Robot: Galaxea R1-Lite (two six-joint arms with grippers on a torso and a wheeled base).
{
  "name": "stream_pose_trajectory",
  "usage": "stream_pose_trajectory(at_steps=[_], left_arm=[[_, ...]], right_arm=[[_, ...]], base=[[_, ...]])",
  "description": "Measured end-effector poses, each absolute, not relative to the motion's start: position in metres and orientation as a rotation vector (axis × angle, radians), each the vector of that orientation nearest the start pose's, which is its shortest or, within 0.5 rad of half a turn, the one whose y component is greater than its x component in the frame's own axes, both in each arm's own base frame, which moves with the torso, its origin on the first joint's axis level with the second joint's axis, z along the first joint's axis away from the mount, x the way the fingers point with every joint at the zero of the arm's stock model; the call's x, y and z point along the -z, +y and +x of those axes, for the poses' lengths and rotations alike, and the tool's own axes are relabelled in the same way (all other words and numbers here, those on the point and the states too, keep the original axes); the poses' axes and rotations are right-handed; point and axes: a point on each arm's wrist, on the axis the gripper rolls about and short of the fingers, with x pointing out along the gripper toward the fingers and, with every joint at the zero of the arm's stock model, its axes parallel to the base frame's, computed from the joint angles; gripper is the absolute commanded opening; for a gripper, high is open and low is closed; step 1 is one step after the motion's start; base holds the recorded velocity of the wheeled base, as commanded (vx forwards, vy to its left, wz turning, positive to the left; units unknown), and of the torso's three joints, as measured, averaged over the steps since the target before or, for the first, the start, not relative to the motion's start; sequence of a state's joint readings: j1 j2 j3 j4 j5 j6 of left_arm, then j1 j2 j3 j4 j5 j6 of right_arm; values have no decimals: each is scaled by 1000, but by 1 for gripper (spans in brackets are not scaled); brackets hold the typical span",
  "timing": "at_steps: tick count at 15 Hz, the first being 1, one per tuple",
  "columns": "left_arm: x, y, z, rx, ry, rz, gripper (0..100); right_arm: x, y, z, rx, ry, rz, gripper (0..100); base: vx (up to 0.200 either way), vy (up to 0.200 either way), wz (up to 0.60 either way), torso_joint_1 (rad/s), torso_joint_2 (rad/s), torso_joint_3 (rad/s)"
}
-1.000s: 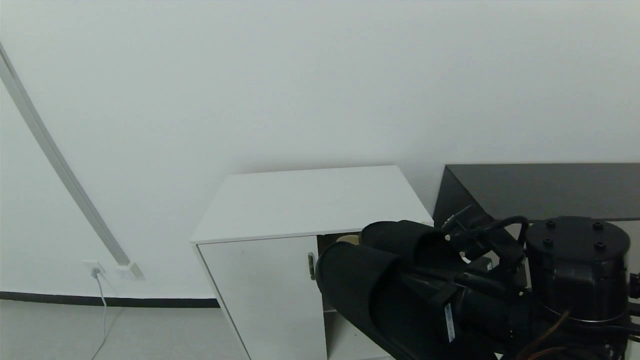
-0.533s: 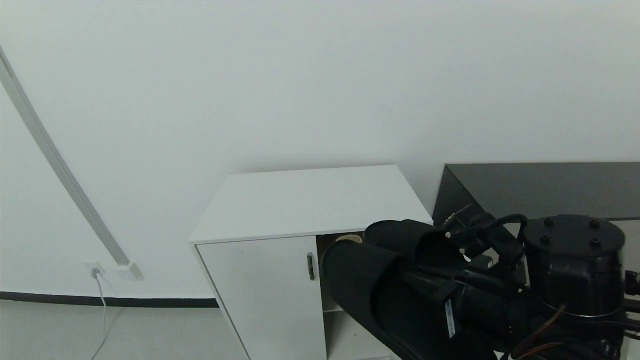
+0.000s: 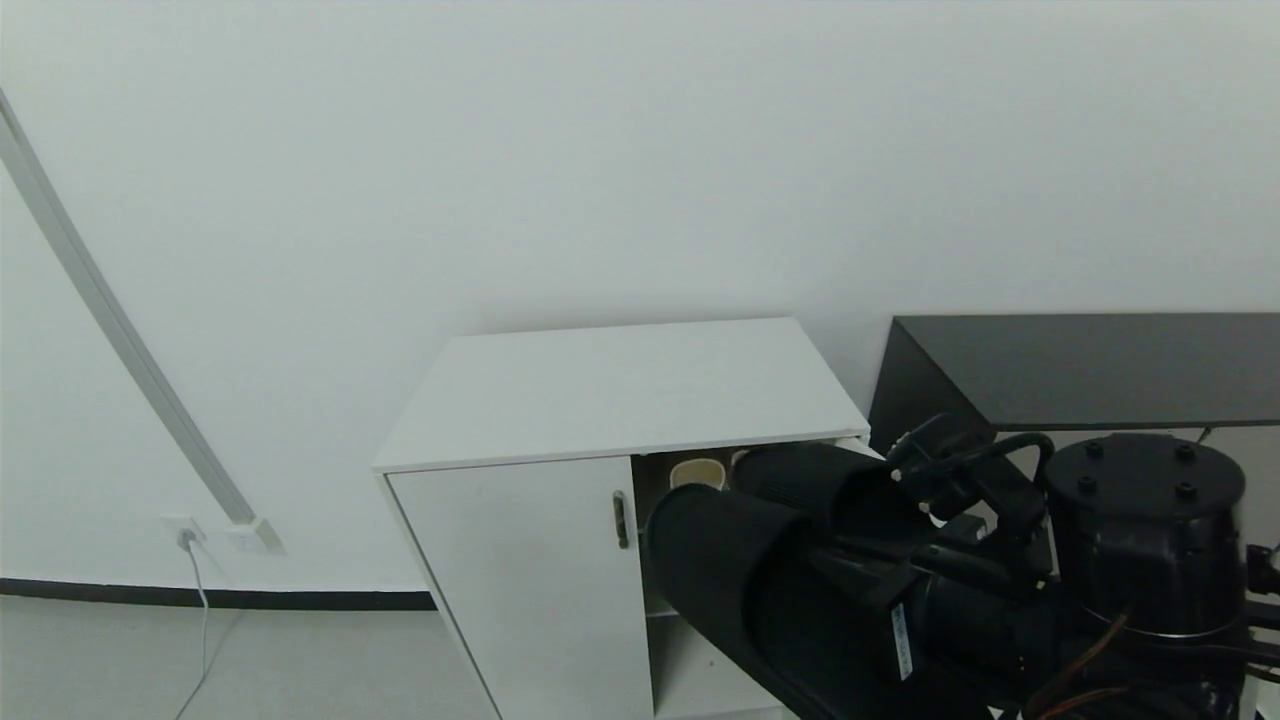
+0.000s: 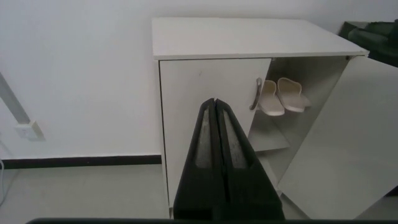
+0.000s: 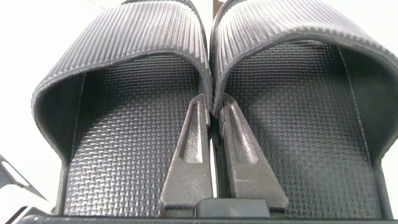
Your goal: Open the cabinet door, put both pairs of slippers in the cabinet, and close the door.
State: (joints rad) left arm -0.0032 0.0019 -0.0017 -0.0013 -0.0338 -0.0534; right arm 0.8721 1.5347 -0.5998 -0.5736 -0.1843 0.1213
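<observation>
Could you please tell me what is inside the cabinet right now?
A beige pair of slippers lies in the upper part of the cabinet, seen past its open right door. The closed left door covers the left half, so anything there cannot be seen.

Light is soft and even, with no hard shadows.

Head view:
- The wall [image 3: 640, 150] is bright and dims slightly toward the floor [image 3: 300, 670].
- The cabinet [image 3: 620, 390] top is brighter than its door, so the light falls from above. The top is matte, with no glare.
- The open compartment is dark.
- The black slippers [image 3: 760, 560] read as a nearly featureless dark mass.
- The conduit [image 3: 110, 320] bows near the left edge, which is lens distortion.

Left wrist view:
- The beige slippers [image 4: 283, 96] are well lit on their shelf.
- There is a dull sheen along the left claw [image 4: 215, 101].

Right wrist view:
- The strap ribs catch light, and the hollows under the straps are shadowed.
- The background burns out to white.
- There are grey highlights on the right claw [image 5: 212, 98].
</observation>
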Motion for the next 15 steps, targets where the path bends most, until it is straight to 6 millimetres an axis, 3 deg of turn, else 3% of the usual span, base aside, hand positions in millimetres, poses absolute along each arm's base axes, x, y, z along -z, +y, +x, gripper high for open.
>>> stream_pose_trajectory(at_steps=[15], left_arm=[[-76, -1, -23, 32, -1, -60, 0]], right_arm=[[-162, 190, 164, -660, 379, -83, 0]], base=[[0, 0, 0, -205, 504, 292]])
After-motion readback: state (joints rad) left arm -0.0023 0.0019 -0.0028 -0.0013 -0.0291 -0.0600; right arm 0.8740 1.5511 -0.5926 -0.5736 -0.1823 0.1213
